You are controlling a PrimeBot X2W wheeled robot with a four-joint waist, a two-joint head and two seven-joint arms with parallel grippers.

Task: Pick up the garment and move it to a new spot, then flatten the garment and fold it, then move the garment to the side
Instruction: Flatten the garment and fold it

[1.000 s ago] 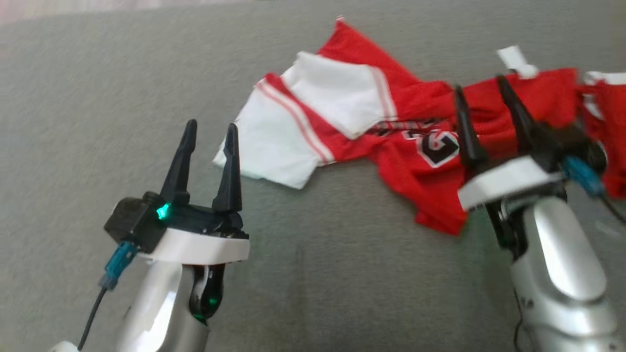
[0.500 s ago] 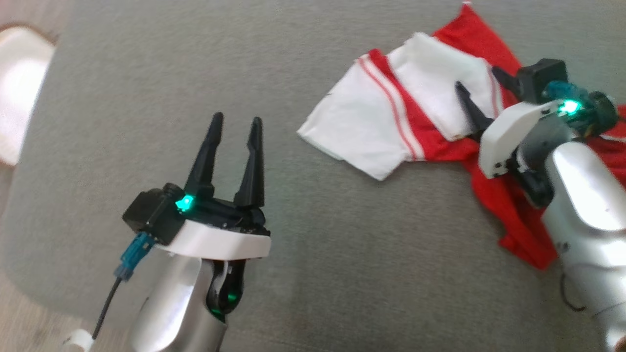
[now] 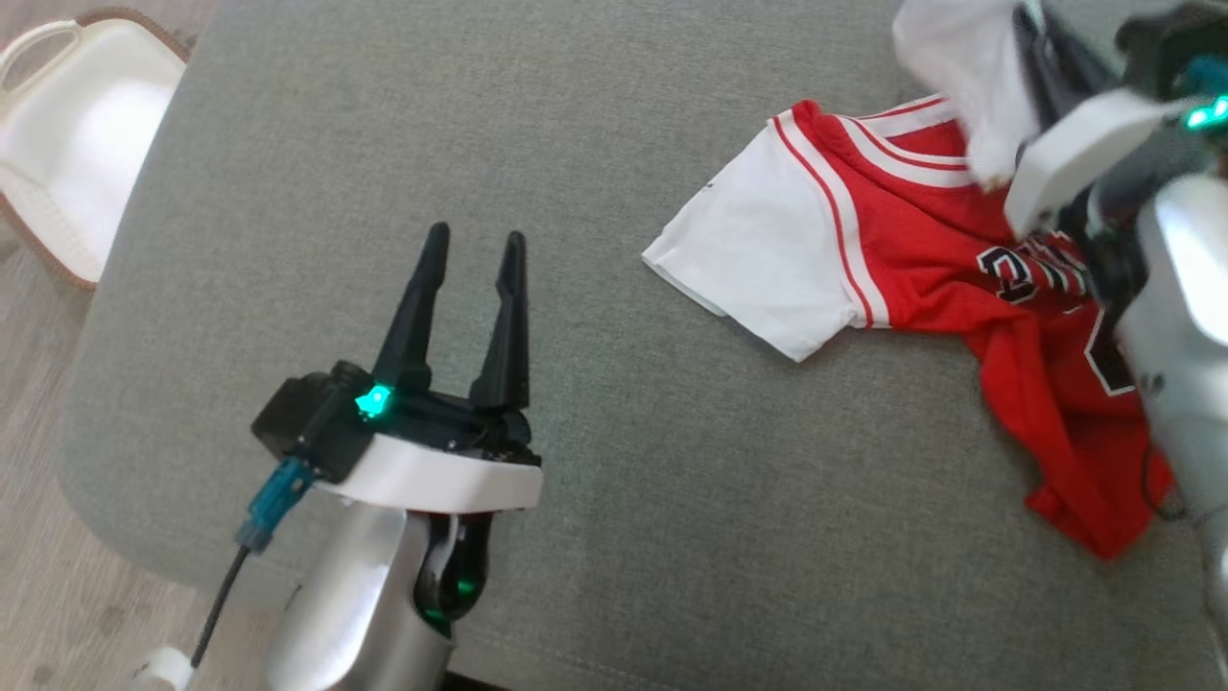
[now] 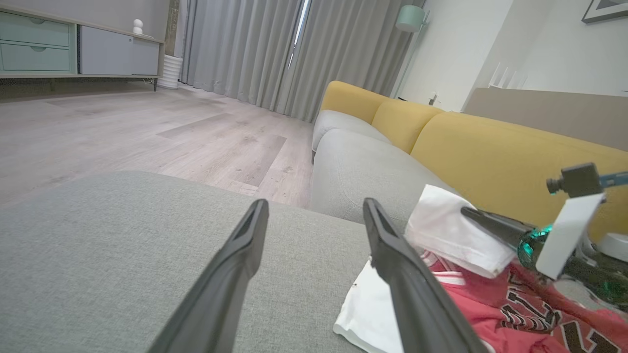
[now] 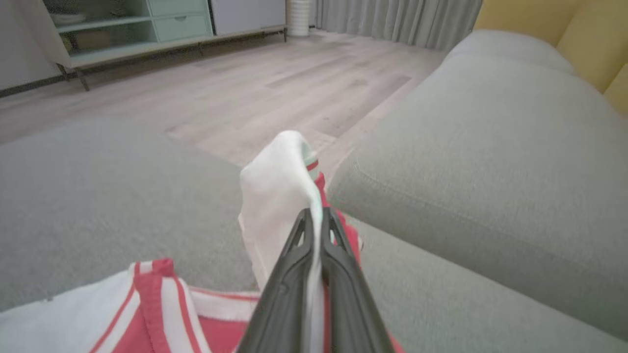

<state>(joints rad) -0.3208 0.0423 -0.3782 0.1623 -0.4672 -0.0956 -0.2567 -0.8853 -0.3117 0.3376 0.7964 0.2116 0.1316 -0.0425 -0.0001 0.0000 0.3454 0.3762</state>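
At ten o'clock in the head view we saw a white basket (image 3: 67, 144) on the wooden floor (image 3: 38, 537), just beside the rounded edge of the grey cushion (image 3: 384, 125). Toward seven o'clock our left claw (image 3: 475, 236) hung over the cushion. Its two dark fingers were spread, with nothing between them, and pointed to twelve o'clock.

The garment (image 3: 921, 259), a red jersey with white sleeves and dark lettering, lay on the cushion between two and four o'clock, well apart from the left claw. One white sleeve (image 3: 758, 259) lay flat at the garment's nine o'clock end. The red body was crumpled and trailed down toward four o'clock.

At one o'clock our right claw (image 5: 317, 213) was pressed together on a white fold (image 3: 959, 58) of the garment and held it raised off the cushion. In the right wrist view we saw the white cloth pinched between the two fingers and standing up past their tips. In the left wrist view a yellow sofa back (image 4: 490, 157) stood behind the lifted fold, at two o'clock.
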